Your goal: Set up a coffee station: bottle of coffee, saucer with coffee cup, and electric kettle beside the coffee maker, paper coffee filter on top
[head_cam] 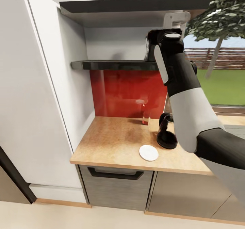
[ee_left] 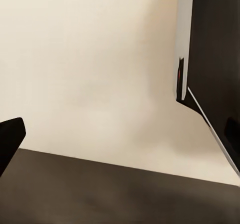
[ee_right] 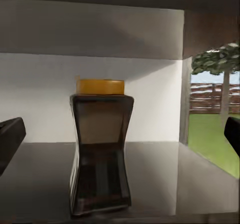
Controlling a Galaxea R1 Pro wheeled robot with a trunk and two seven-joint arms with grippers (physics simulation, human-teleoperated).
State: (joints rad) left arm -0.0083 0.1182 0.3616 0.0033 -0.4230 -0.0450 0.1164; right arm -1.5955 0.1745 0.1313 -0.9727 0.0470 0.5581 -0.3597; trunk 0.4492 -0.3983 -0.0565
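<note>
The bottle of coffee, a dark squat jar with a yellow cap, stands upright on the kitchen shelf. My right gripper is open, one dark fingertip on each side of the jar, well apart from it. In the head view my right arm reaches up to the shelf and its wrist hides the jar. Below, on the kitchen countertop, lies the white saucer, with the electric kettle just behind it, half covered by my forearm. My left gripper is open and empty.
A small clear object with red low down stands by the red backsplash. A white tall cabinet borders the counter on the left. A second dark shelf hangs above. In the left wrist view, a dark panel meets a pale surface.
</note>
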